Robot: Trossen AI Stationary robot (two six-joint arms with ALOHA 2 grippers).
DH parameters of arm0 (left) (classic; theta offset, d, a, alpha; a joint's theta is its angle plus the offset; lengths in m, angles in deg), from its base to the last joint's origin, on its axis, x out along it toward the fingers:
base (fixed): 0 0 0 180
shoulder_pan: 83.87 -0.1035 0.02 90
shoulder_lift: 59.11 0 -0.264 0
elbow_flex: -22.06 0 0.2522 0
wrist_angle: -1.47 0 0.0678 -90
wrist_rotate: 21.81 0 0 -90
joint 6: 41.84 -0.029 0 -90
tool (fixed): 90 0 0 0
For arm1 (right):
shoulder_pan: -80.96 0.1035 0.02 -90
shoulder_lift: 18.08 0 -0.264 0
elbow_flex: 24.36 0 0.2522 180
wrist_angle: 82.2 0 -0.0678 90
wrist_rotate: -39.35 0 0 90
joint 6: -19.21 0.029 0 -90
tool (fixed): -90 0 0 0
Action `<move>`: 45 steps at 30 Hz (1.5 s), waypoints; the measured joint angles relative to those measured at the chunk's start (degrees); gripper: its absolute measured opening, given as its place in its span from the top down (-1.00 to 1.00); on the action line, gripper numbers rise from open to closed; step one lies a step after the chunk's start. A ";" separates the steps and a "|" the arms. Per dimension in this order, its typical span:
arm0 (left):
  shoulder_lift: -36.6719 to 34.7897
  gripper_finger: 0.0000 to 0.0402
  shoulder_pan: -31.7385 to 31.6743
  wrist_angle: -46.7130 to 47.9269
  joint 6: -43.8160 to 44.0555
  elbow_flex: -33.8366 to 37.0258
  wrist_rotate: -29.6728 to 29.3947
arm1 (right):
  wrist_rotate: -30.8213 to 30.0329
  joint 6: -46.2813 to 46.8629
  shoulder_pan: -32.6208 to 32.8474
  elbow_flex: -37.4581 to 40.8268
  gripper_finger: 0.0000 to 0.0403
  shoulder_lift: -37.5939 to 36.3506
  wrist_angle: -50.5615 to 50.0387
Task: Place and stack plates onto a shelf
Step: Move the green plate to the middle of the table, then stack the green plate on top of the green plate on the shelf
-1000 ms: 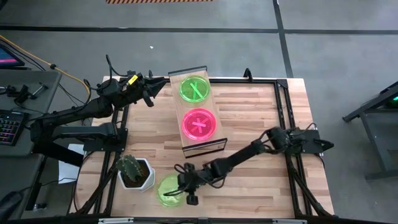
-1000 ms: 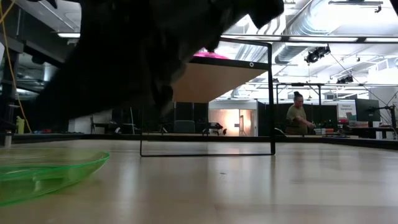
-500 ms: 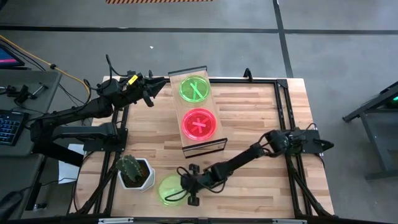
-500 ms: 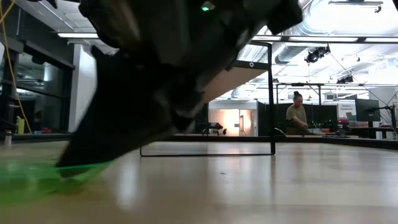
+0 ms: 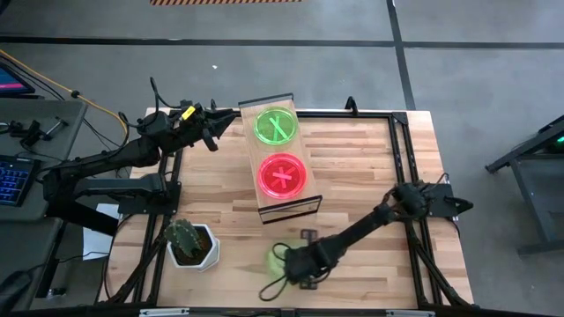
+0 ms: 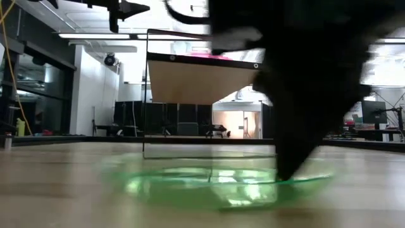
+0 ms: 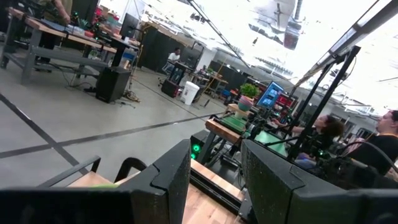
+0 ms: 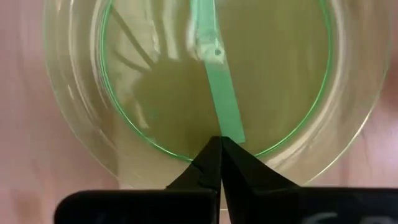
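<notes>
A neon green plate [image 8: 186, 81] lies on the tabletop near the front edge; it also shows in the low view [image 6: 215, 187] and as a green glint under the arm in the high view [image 5: 275, 260]. My right gripper [image 8: 219, 146] stands over it, pointing down, shut, its tips on the plate's bar. The shelf [image 5: 304, 204] stands at the table's middle, carrying green plates [image 5: 276, 126] at its far end and pink plates [image 5: 282, 174] in its middle. My left gripper [image 5: 220, 123] waits open and empty by the shelf's far left corner. My right gripper has its two fingertips together on the end of the plate's straight bar [image 8: 227, 118], close to the inner ring. The fingers come from above and press down on the bar's end. The plate lies flat on the table [image 6: 215, 187] below the fingertip [image 6: 291, 171].
A cactus in a white pot [image 5: 189, 242] stands at the front left. The near end of the shelf [image 5: 291, 207] bears nothing. The shelf's dark frame [image 6: 275, 107] rises behind the plate in the low view. People are in the room beyond the table.
My right gripper has gone toward the table's right edge along the front. The green plate has slid with it along the table, from beside the cactus pot to in front of the shelf's near end. It has stayed flat.
</notes>
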 joint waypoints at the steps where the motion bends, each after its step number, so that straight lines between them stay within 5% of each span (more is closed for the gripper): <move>1: 0.00 0.34 0.00 0.01 0.00 0.00 0.00 | -0.03 0.92 0.43 1.16 1.00 -0.80 -1.87; 18: 0.00 0.34 -0.01 0.03 0.00 0.00 -0.81 | -1.46 38.63 10.59 47.73 1.00 -35.93 3.49; 32: 0.00 0.34 -0.02 0.04 0.02 0.00 -1.11 | -11.67 40.45 10.57 60.23 1.00 -71.97 -3.39; 39: 0.02 0.34 -0.02 0.06 1.51 0.00 -1.11 | -13.70 49.28 10.55 76.05 0.99 -92.60 13.90; 45: 0.02 0.34 -0.01 0.44 1.38 0.00 -1.11 | -19.52 52.83 10.55 80.63 0.71 -98.58 17.41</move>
